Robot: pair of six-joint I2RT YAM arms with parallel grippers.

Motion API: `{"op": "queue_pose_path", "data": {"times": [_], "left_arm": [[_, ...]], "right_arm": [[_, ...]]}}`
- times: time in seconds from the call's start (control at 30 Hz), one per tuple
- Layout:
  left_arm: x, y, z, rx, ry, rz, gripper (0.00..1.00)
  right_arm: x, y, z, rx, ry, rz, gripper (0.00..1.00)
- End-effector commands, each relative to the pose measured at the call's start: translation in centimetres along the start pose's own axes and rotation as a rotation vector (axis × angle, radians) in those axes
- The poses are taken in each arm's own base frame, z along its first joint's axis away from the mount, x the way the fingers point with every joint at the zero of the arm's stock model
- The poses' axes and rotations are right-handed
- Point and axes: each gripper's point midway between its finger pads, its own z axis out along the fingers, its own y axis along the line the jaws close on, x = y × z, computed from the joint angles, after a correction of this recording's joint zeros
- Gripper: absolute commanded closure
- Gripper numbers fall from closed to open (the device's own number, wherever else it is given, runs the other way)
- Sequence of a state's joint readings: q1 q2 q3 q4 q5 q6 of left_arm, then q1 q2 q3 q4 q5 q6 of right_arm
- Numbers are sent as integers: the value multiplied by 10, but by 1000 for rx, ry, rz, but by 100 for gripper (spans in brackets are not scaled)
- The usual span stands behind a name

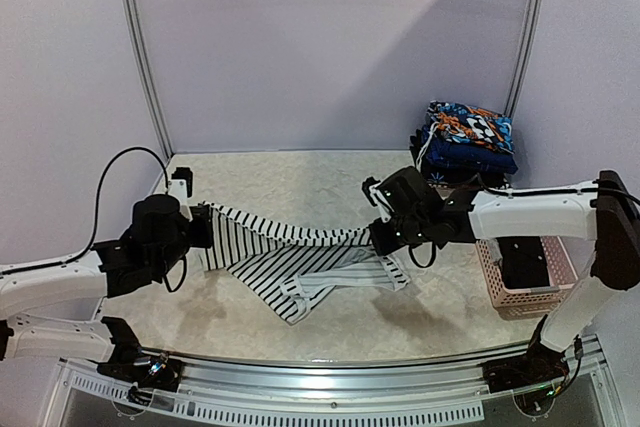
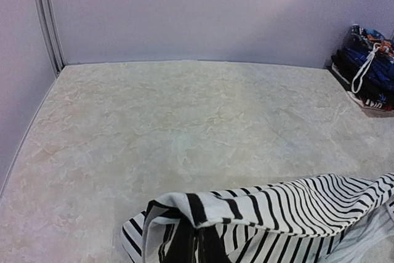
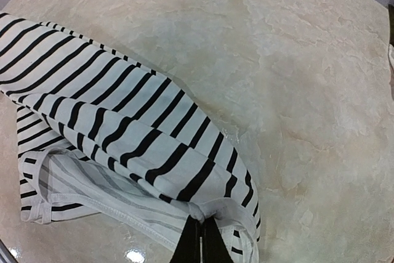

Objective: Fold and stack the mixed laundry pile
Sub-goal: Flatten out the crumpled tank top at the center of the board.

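Observation:
A black-and-white striped garment [image 1: 290, 257] is stretched between my two grippers above the marble table, its lower part draping onto the surface. My left gripper [image 1: 205, 227] is shut on its left end, seen in the left wrist view [image 2: 200, 229] with striped cloth [image 2: 277, 207] folded over the black fingers. My right gripper [image 1: 383, 237] is shut on the right end; in the right wrist view [image 3: 203, 226] the closed fingers pinch a bunched white edge of the garment [image 3: 123, 121]. A plain black garment shows in the pink basket.
A stack of folded colourful and dark clothes [image 1: 465, 142] sits at the back right, also in the left wrist view [image 2: 369, 69]. A pink lattice basket [image 1: 525, 282] stands at the right edge under my right arm. Walls close the table's back and sides.

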State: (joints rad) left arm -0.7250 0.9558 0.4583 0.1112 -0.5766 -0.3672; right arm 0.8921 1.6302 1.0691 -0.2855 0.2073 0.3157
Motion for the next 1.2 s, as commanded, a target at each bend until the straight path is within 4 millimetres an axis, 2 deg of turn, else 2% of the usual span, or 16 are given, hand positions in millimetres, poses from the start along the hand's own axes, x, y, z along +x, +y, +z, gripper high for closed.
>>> {"op": "queue_pose_path", "data": {"times": [0.0, 0.23, 0.37, 0.43, 0.57, 0.73, 0.83, 1.17], "left_arm": [[-7, 2, -7, 19, -8, -29, 100], [-21, 1, -17, 47, -29, -44, 100], [-37, 0, -27, 70, -64, -67, 100], [-38, 1, -31, 75, -51, -61, 100], [-56, -6, -40, 117, -74, -83, 100], [-85, -15, -57, 183, -106, -101, 100], [-102, -18, -70, 223, -131, -105, 100], [-159, -32, -117, 378, -209, -86, 100]], "right_arm": [[-24, -3, -21, 23, -75, -21, 100], [-49, -9, -46, 52, -164, -44, 100], [-64, -11, -66, 52, -223, -53, 100], [-69, -12, -74, 51, -244, -61, 100], [-84, -12, -98, 40, -309, -67, 100], [-106, -5, -136, -18, -387, -117, 100], [-120, 4, -167, -85, -447, -146, 100], [-128, 36, -251, -331, -531, -312, 100]]}}
